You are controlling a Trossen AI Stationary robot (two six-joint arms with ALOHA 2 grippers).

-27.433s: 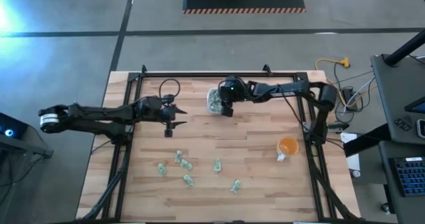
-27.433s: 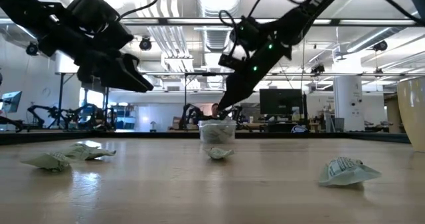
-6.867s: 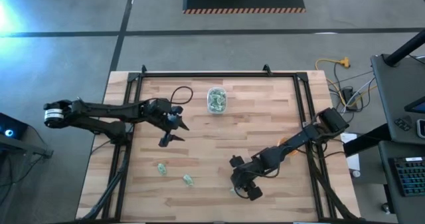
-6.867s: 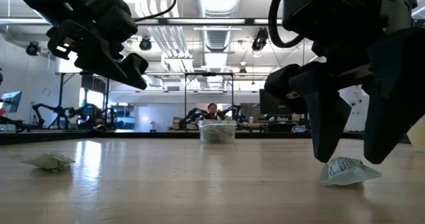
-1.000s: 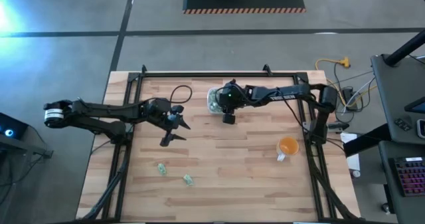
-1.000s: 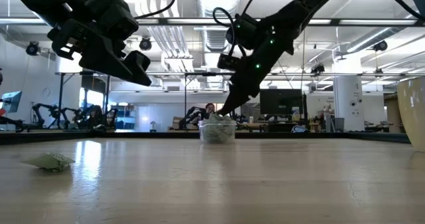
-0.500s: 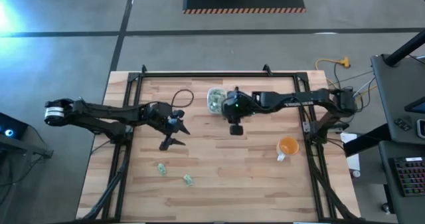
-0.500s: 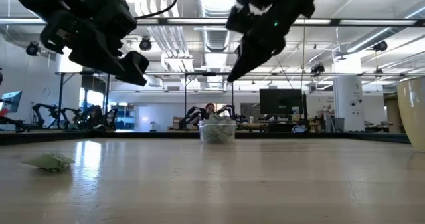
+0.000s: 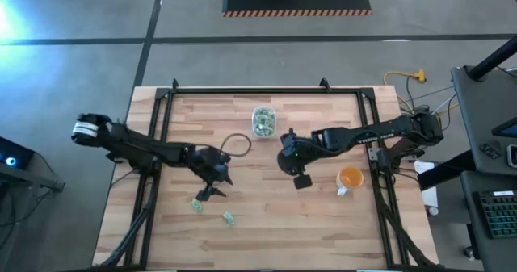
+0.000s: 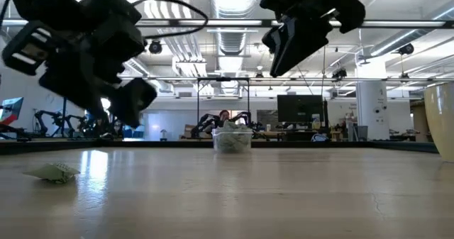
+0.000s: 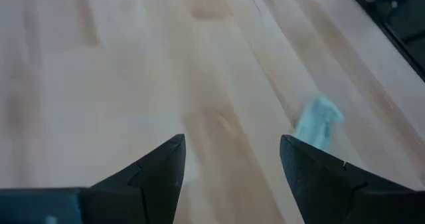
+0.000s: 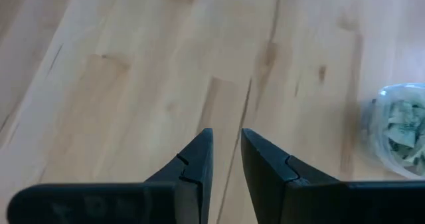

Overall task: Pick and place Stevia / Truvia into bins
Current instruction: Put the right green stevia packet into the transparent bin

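Observation:
The clear tub (image 9: 263,121) stands at the table's far middle with several green-and-white packets inside; it also shows in the low view (image 10: 232,140) and the right wrist view (image 12: 402,127). Two packets lie flat on the near left of the table (image 9: 196,205) (image 9: 229,218); one shows in the left wrist view (image 11: 319,121) and one in the low view (image 10: 53,171). My left gripper (image 9: 208,193) (image 11: 232,141) is open and empty, above the table just on the far side of these packets. My right gripper (image 9: 302,181) (image 12: 226,134) is empty at mid-table, its fingers a narrow gap apart.
An orange cup (image 9: 350,177) stands near the table's right edge, close to my right gripper. A black frame (image 9: 242,90) runs along the table's far and side edges. Bare wood lies between the two grippers and along the near edge.
My right gripper has drawn away from the tub, toward the table's near and right edges, and has risen in the low view. My left gripper has gone toward the near edge and down, closer to the two loose packets. Its arm has swung with it.

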